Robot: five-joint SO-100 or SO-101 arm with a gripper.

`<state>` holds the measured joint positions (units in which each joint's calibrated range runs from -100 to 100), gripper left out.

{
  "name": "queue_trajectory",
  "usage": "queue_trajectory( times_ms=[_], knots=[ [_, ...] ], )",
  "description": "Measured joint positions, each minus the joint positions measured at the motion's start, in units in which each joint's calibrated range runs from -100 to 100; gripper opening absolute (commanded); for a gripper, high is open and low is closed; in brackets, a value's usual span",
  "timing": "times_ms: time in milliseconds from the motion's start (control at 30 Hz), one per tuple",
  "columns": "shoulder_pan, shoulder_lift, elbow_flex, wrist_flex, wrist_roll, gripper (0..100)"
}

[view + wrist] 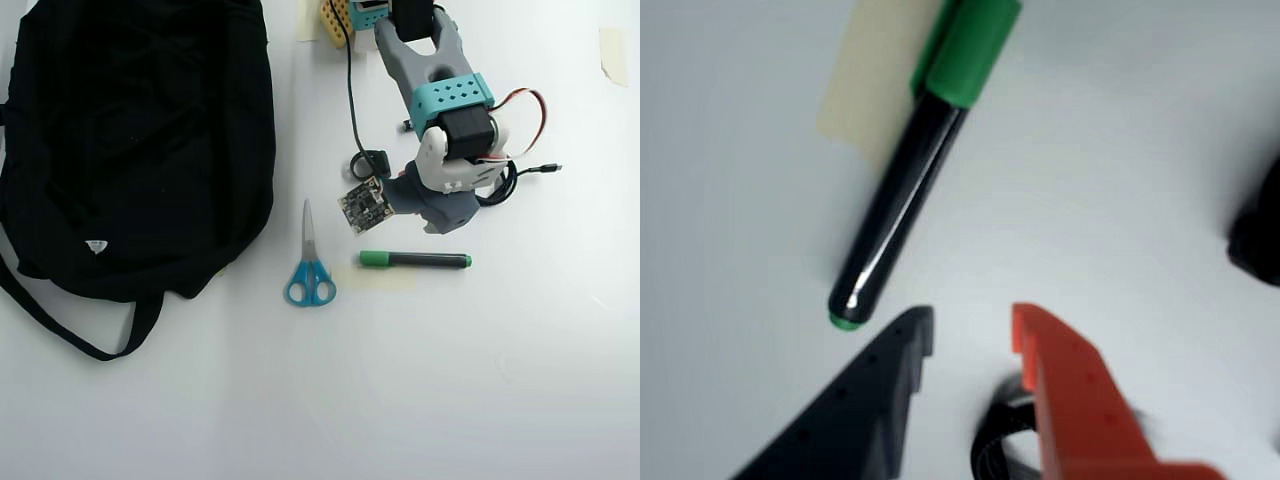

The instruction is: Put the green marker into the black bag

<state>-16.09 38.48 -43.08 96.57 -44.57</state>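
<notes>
The green marker [902,205] lies on the white table, with its green cap at the top of the wrist view and its small green end near the bottom. In the overhead view the marker [415,260] lies level, cap to the left, just below the arm [445,150]. My gripper [972,320] is open, with a black finger on the left and an orange finger on the right. Nothing sits between them, and the marker's green end is just left of the black fingertip. The black bag [140,140] fills the overhead view's upper left, far from the gripper.
Blue-handled scissors [310,270] lie between bag and marker. A pale tape strip [385,278] sits under the marker's cap end. The bag's strap [60,325] loops out at the lower left. A black cable [995,440] shows between the fingers. More tape [612,55] is at the top right.
</notes>
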Motion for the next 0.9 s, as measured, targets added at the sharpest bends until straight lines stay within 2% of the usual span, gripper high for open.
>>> queue_trajectory(
  times_ms=[733,900],
  knots=[
    [3.53,6.81,-6.68,-0.34,-2.15,12],
    [2.57,6.89,-7.86,-0.34,-2.15,16]
  ],
)
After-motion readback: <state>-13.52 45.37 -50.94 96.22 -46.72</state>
